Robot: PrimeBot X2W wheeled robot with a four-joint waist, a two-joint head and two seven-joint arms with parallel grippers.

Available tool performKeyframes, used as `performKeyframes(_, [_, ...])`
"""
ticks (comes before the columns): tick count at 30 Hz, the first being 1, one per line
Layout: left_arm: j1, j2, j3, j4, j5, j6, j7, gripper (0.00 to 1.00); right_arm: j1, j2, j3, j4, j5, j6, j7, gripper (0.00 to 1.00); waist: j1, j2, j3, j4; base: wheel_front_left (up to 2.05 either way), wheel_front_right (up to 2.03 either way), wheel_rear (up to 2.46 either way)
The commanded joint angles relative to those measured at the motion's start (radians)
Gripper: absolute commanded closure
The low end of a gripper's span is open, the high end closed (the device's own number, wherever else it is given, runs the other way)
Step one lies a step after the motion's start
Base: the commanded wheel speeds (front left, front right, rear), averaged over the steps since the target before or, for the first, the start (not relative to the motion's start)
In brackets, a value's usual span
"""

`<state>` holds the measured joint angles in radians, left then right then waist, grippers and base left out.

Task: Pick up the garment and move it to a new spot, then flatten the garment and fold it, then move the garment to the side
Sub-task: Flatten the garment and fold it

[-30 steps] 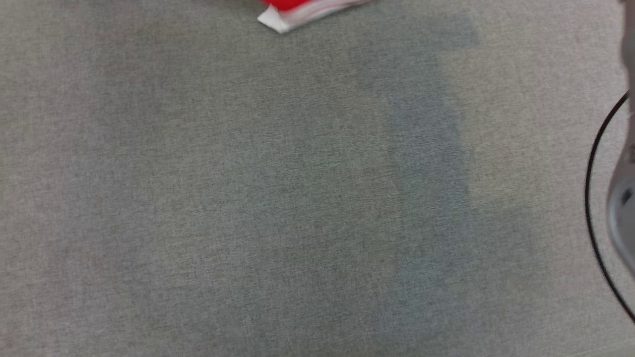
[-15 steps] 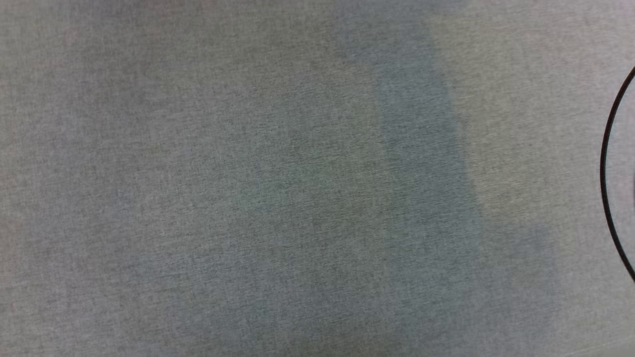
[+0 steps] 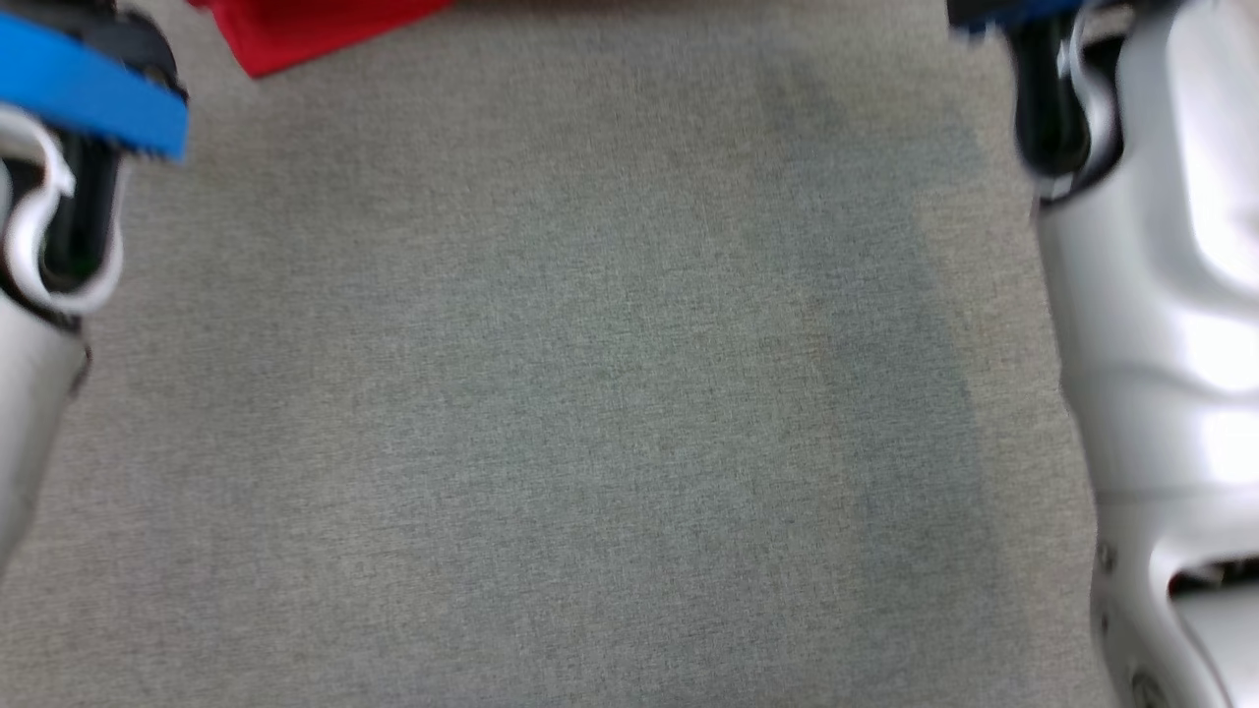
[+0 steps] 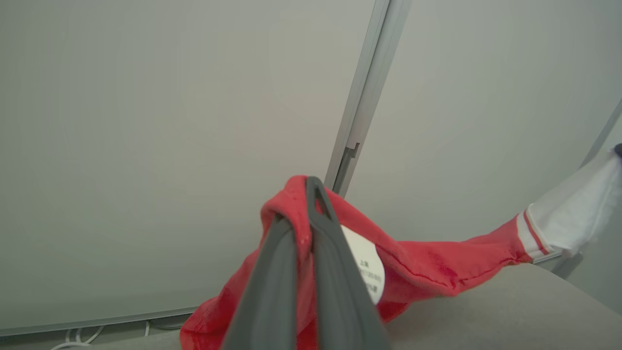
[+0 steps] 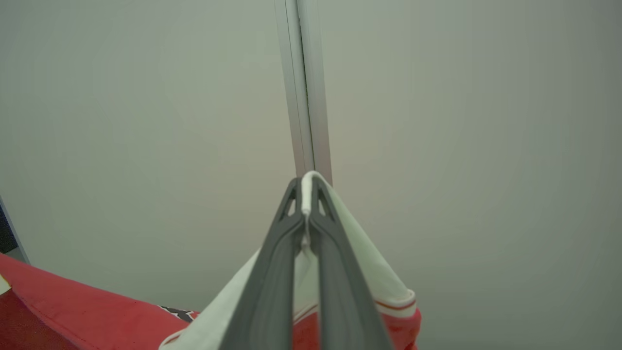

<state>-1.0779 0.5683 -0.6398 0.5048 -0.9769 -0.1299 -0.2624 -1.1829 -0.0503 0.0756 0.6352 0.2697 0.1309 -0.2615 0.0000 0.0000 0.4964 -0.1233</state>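
- The red garment (image 4: 427, 267) is held lifted at two points and spread between the two arms, with its lower part draped on the grey fabric surface (image 3: 590, 393).
- The left gripper (image 4: 311, 194) is closed, and a fold of red cloth is pinched between its dark fingers just beside the round white label (image 4: 367, 267). This is judged to be the neck area.
- The right gripper (image 5: 307, 187) is also closed, with a thin edge of the garment's white section (image 5: 359, 262) clamped at the fingertips. The red-striped trim (image 5: 393, 301) hangs just below.
- In the left wrist view the cloth is drawn taut to the right, up to the white section. The two-point hold is therefore judged to keep the garment stretched so that it can be laid flat rather than bunched.
- In the head view a red corner of the garment is seen at the top edge, left of centre. The left forearm (image 3: 39, 295) with its blue band (image 3: 89, 88) is at the left, and the pale right forearm (image 3: 1151, 295) is at the right.
- The wide grey area between the arms is judged to be the new spot for laying the garment out.
- Both wrist views are aimed towards a plain wall with a metal post (image 4: 364, 97), so the grippers are taken to be raised and pointed away from the robot.
- Flattening and folding are not yet done.
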Motion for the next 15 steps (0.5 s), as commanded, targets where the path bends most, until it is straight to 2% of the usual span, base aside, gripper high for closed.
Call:
performKeyframes(1, [0.053,0.001,0.025,-0.021,0.013,-0.001,-0.003,1.0,0.066,-0.006,-0.003,-0.033,0.016,0.0,-0.005,1.0,0.0,0.0,-0.023,-0.004,0.0,0.0,0.0])
performKeyframes(6, [0.299,-0.042,0.118,-0.092,0.079,-0.001,-0.003,1.0,0.336,-0.017,0.013,-0.151,0.058,0.0,-0.005,1.0,0.0,0.0,-0.095,0.003,0.0,0.0,0.0])
performKeyframes(15, [0.686,-0.139,0.245,-0.193,0.204,-0.001,-0.003,1.0,0.744,-0.015,-0.018,-0.303,0.139,0.0,0.018,1.0,0.0,0.0,-0.207,0.009,0.0,0.0,0.0])
